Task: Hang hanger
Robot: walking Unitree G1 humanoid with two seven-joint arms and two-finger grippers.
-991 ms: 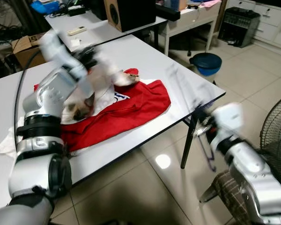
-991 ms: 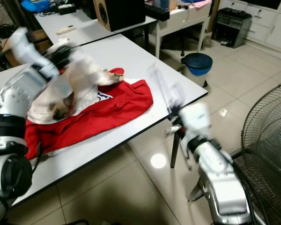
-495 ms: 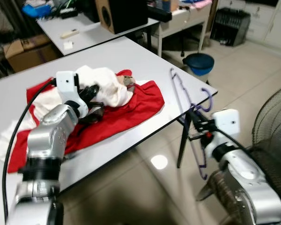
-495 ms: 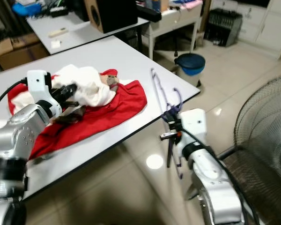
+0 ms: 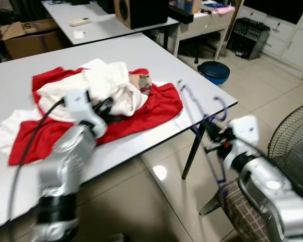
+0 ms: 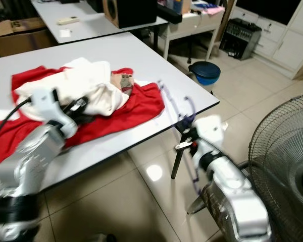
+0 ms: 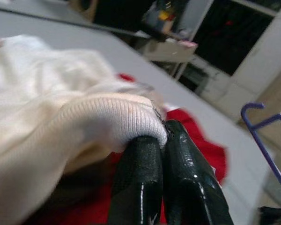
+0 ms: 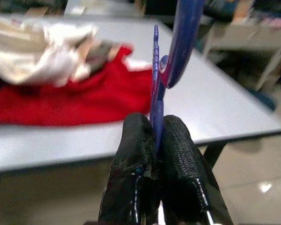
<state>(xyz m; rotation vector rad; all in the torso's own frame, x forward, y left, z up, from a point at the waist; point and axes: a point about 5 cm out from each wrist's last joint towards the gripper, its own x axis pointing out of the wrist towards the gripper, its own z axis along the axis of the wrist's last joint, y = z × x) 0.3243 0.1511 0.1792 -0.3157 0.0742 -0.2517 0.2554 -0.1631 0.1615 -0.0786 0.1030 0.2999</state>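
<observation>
A thin purple hanger stands tilted over the right corner of the white table, its hook near the edge. My right gripper is shut on the hanger's neck just off that corner; in the right wrist view the fingers pinch the purple wire. A cream white garment lies bunched on a red garment in the middle of the table. My left gripper is shut on a ribbed edge of the white garment.
A blue bin stands on the floor beyond the table's right corner. A large floor fan is at the right. A checked cloth lies low beside my right arm. Behind stand a second table with a speaker and a cardboard box.
The view has shifted. My left arm has come back toward the table's near edge, still gripping the white garment. The right gripper keeps hold of the hanger by the corner.
</observation>
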